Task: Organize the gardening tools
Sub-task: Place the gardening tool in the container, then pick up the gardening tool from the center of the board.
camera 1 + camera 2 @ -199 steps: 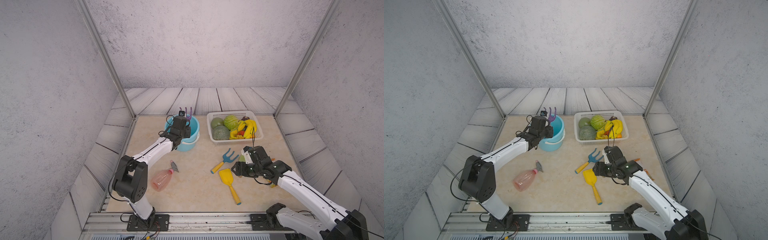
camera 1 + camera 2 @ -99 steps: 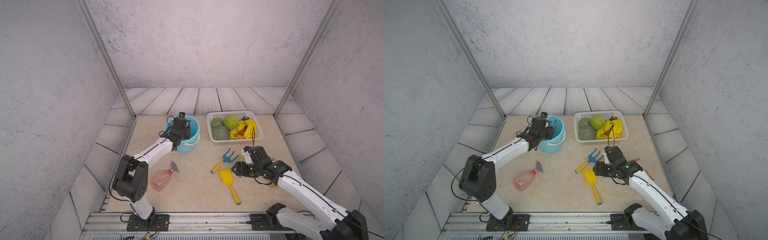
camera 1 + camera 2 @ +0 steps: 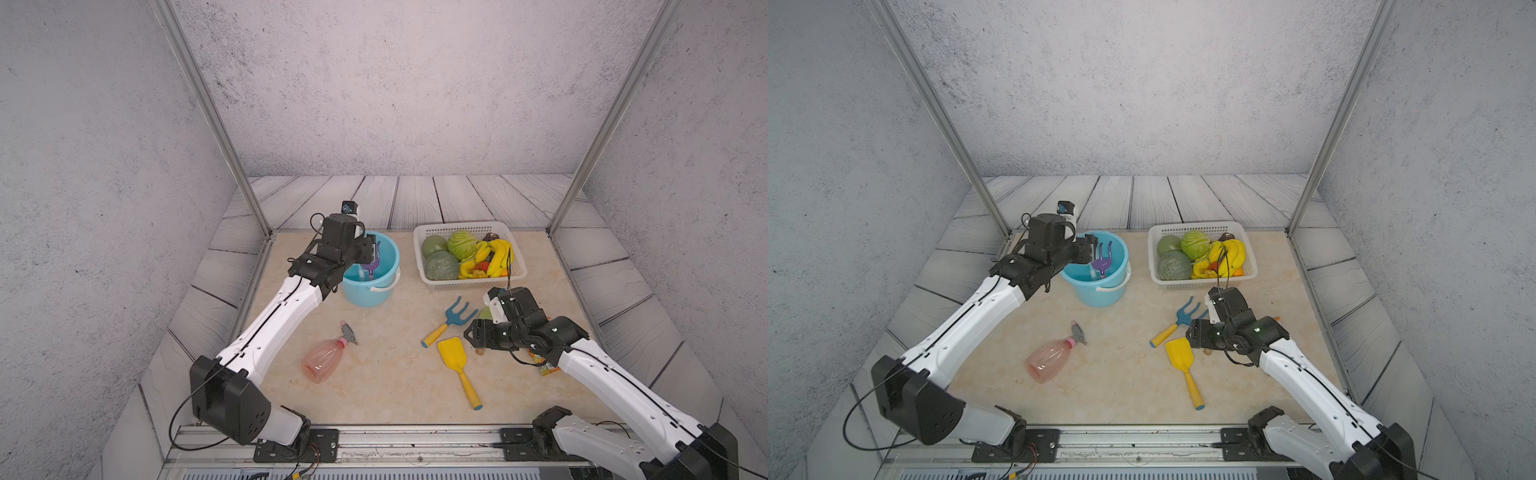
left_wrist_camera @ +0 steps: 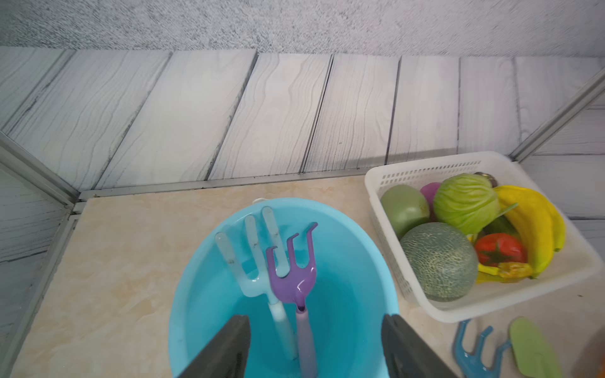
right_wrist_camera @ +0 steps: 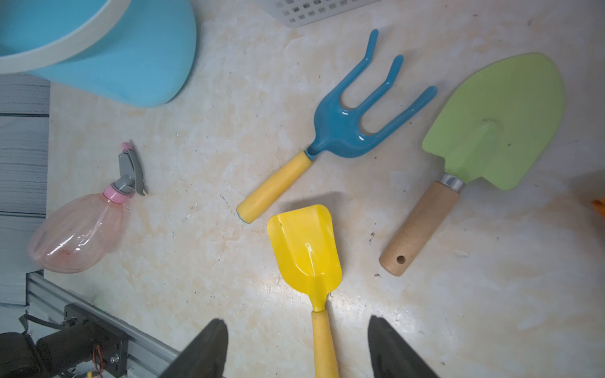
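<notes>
Bucket (image 4: 203, 294) of round blue plastic holds the purple three-pronged fork (image 4: 296, 278) and light-blue fork (image 4: 252, 281) upright under the wide, empty left gripper (image 4: 314, 319), while the pink see-through spray bottle (image 5: 78, 232), green wooden-handled trowel (image 5: 491, 124), blue fork (image 5: 343, 131) and yellow shovel (image 5: 304, 248) lie on the table (image 5: 491, 294) below the wide, empty right gripper (image 5: 294, 322).

The table (image 3: 395, 386) is bearing a blue bucket (image 3: 365, 296), a white basket (image 3: 457, 284), a spray bottle (image 3: 322, 362), a blue fork (image 3: 456, 318), a yellow shovel (image 3: 451, 354) and a green trowel (image 5: 491, 124).
</notes>
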`<state>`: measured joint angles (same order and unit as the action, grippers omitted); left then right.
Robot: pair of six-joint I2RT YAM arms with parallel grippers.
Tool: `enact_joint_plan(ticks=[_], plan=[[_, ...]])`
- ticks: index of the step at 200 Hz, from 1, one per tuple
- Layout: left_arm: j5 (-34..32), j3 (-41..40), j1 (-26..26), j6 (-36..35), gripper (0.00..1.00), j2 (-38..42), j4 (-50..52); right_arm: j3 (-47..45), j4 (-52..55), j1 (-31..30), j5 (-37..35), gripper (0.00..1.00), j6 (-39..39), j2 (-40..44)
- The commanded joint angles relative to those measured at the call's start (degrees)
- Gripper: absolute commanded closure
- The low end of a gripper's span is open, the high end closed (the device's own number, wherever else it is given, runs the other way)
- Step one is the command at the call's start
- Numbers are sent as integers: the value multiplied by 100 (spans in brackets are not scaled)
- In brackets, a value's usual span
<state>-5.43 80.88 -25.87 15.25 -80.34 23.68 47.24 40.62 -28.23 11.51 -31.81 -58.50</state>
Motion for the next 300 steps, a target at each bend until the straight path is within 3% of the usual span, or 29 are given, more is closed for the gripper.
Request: enact_joint_plan(ticks=[1,34,83,125,164,228,300], plan=[[486,-108,-2,394,29,368,1020,183,393,-15,-140,27,160,135],[873,-866,-211,933,28,1002,1500,268,821,-27,-128,28,254,107],[683,-2275,-1306,1773,30,1748,1548,-11,1033,-52,63,36,183,-32],[778,-3337,-1785,2592,30,2062,1187,-413,749,-518,61,39,-77,-534],[664,-3630,-2049,2808,30,2084,1167,-566,508,-887,-139,43,-290,-996],[598,-3967,-2063,2992,30,2118,1051,-620,84,-1528,-448,47,-587,-1876],[552,-4019,-2063,3015,30,2193,1077,-577,-129,-1675,-741,59,-728,-2381]])
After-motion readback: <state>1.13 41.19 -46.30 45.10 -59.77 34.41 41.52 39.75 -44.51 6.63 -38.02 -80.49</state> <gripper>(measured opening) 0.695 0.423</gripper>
